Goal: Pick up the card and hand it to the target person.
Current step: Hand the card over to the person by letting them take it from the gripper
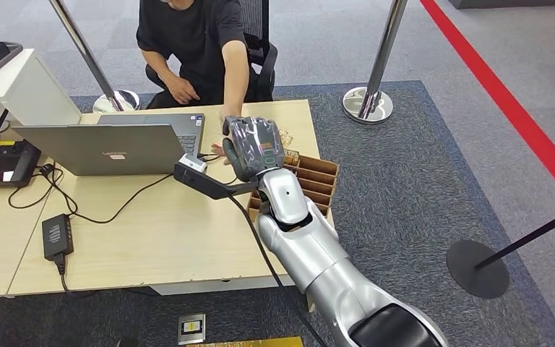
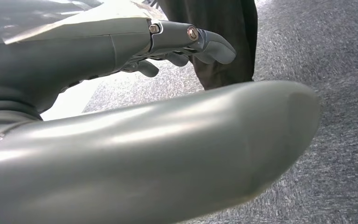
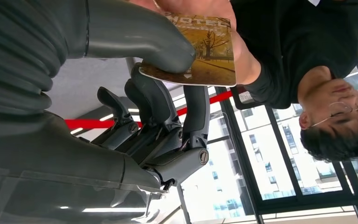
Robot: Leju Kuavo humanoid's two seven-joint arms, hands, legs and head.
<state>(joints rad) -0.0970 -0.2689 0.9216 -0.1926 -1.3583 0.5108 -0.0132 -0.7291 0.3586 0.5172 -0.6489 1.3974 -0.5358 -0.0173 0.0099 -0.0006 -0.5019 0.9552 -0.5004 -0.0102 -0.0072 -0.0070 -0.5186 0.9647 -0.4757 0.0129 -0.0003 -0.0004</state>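
Above surface [image 1: 152, 238], card [image 3: 205, 56] is pinched by right hand [image 1: 254, 147], met by person's hand [image 3: 200, 9]; left hand [image 2: 121, 51] is empty, fingers loosely apart.

The card [image 3: 205, 51] was a small, thin rectangle with rounded corners, printed with a warm yellow-brown scene of bare trees and the word "HOTEL" along one edge. In the right wrist view it lay pinched between the thick grey thumb and the darker fingers [image 3: 158, 98] of the right hand [image 1: 254, 147], one corner under the thumb tip. The person's hand [image 3: 214, 14] covered and touched its far part. In the head view the right hand was raised over the far edge of the tabletop [image 1: 152, 231], just right of the laptop, and the card itself was hidden behind it.
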